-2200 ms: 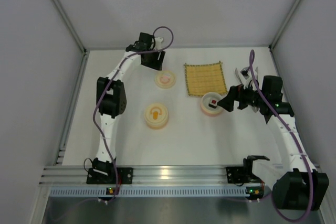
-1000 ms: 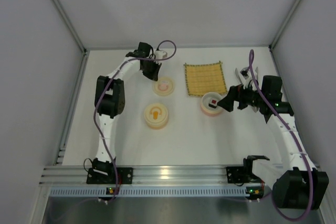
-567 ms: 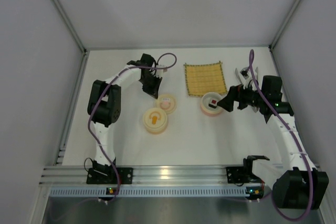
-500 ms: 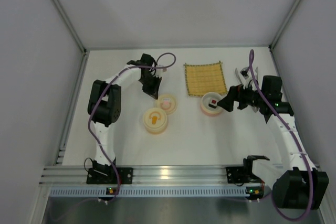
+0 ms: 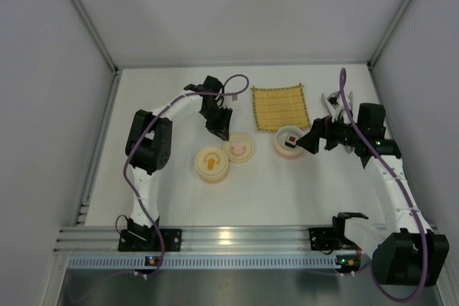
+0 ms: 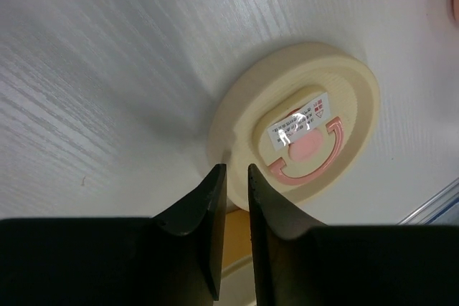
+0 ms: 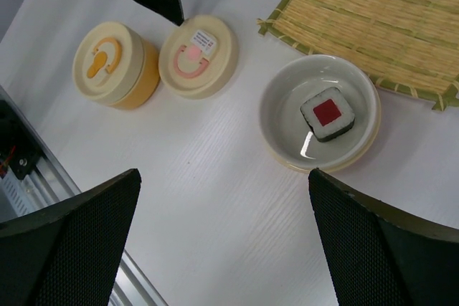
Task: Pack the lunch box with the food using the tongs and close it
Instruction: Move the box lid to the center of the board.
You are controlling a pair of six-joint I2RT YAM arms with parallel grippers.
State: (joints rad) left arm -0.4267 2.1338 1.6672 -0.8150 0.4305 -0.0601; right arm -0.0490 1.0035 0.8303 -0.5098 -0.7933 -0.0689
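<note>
Just beside the mat [image 7: 373, 19], the bowl [image 7: 287, 132] holds one red-topped food piece [image 7: 328, 112]. The left wrist view shows the left gripper [image 6: 234, 171] with jaws narrowly parted over the pink-handled lid [image 6: 344, 98]. The right gripper [image 7: 224, 177] gapes wide.

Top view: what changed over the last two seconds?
The left gripper swept from the far side toward the near right, bringing the pink-handled lid along. The lid now lies beside the orange-handled container. The jaws stand a slit apart at the lid's rim; whether they grip it is unclear. The right gripper, open by the bowl with the sushi piece, and the mat stayed put.
</note>
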